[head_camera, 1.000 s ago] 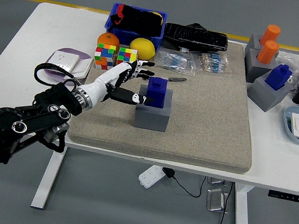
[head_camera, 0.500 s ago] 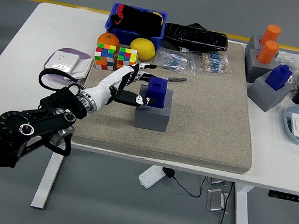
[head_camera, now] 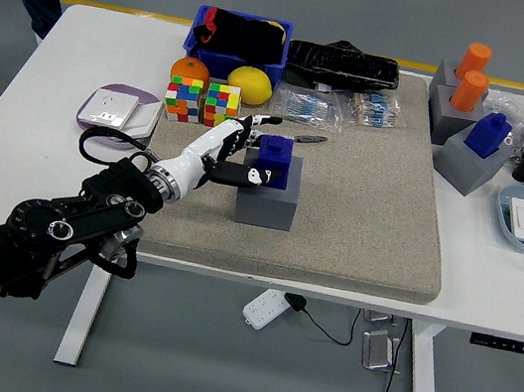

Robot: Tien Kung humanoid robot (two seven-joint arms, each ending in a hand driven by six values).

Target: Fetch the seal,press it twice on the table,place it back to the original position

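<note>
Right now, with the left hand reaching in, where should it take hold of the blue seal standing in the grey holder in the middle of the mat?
Grip the blue seal by its exposed upper block, pinching its front and back faces, coming from the left where the left hand already is. The lower part sits inside the grey holder, so only the top offers flat faces. It stands upright, so a straight lift should free it.

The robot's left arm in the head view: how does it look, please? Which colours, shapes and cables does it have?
The left arm is black, built of bulky rounded segments with round joint caps showing pale ring marks. A black cable loops out near the wrist. The left hand has a white shell with five slim fingers and black joints.
</note>
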